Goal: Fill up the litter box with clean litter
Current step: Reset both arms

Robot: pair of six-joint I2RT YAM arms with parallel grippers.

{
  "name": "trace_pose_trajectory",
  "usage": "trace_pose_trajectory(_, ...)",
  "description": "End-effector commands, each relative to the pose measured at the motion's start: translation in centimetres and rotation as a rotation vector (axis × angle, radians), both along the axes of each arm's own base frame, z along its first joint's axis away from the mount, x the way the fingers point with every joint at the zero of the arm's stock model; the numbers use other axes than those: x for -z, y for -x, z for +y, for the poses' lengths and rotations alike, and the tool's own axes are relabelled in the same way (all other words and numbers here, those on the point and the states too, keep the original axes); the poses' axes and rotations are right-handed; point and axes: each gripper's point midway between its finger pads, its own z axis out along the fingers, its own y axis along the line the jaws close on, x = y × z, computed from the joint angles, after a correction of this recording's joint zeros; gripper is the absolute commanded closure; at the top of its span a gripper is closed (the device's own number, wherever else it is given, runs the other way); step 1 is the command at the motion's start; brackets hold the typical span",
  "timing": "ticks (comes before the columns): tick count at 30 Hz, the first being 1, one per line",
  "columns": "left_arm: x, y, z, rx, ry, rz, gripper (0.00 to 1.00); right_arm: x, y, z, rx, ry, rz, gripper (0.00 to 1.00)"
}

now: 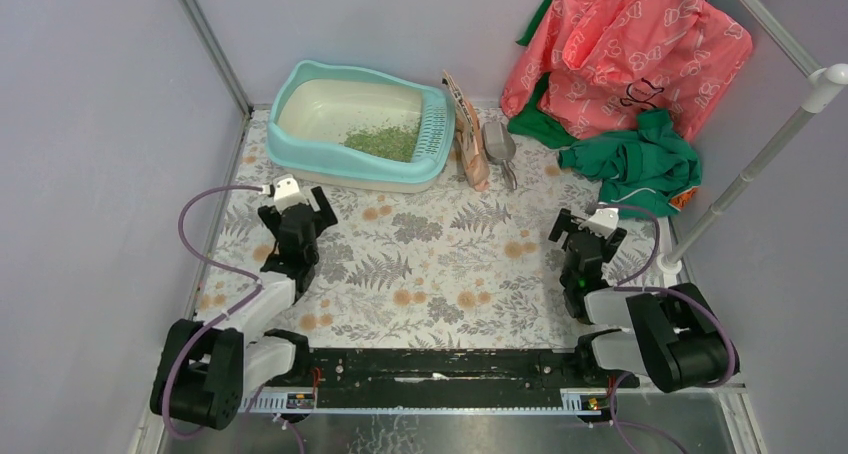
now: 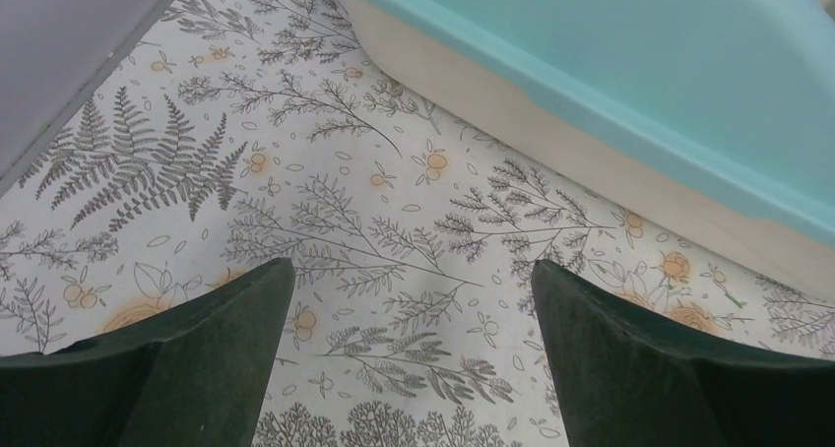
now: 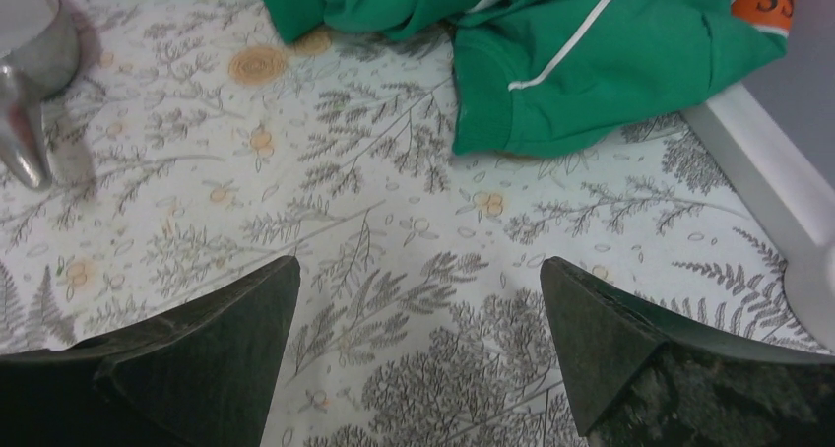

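Pale lilac walls (image 1: 80,124), fern-print tablecloth (image 1: 440,264), white corner pole (image 1: 760,164)

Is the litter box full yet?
Not full. The litter box holds only a small patch of green litter near its grille end; most of the cream basin shows bare.

Staged robot test booth dressed as a home: plain grey panel walls (image 1: 90,124) on metal framing (image 1: 210,44) enclose a fern-print tablecloth (image 1: 440,264), litter box (image 1: 352,166) far left, heaped clothes (image 1: 620,54) far right.

Left arm (image 1: 262,302) & right arm (image 1: 612,304): blk joints, white-grey links, purple cables (image 1: 182,219), dark wedge claw fingers (image 2: 197,368).
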Motion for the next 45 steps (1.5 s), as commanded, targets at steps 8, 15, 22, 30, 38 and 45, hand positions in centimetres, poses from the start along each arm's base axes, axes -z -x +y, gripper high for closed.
trace_pose_trajectory(8,1.0,-3.0,0.5,0.103,-0.050,-0.043,0.01,-4.7,-2.1,-2.2,0.047,-0.013,-0.234,0.00)
trace_pose_trajectory(15,0.7,-2.9,0.4,0.121,-0.041,-0.058,0.01,-5.7,-0.4,-3.5,0.089,-0.067,-0.320,0.00)
trace_pose_trajectory(22,0.8,-3.7,-0.1,0.150,-0.018,-0.059,0.01,-7.2,-2.1,-2.9,0.053,-0.048,-0.298,0.00)
trace_pose_trajectory(30,-0.6,-2.9,0.4,0.175,-0.032,-0.130,0.01,-4.3,-1.5,-2.8,0.042,-0.051,-0.278,0.00)
trace_pose_trajectory(38,-1.2,-0.5,1.8,0.173,-0.022,-0.274,0.01,-2.2,-3.8,0.1,-0.148,0.000,-0.180,0.00)
trace_pose_trajectory(45,-1.9,-1.3,1.1,0.219,-0.036,-0.329,0.01,-1.1,-5.8,0.2,-0.143,0.004,-0.080,0.00)
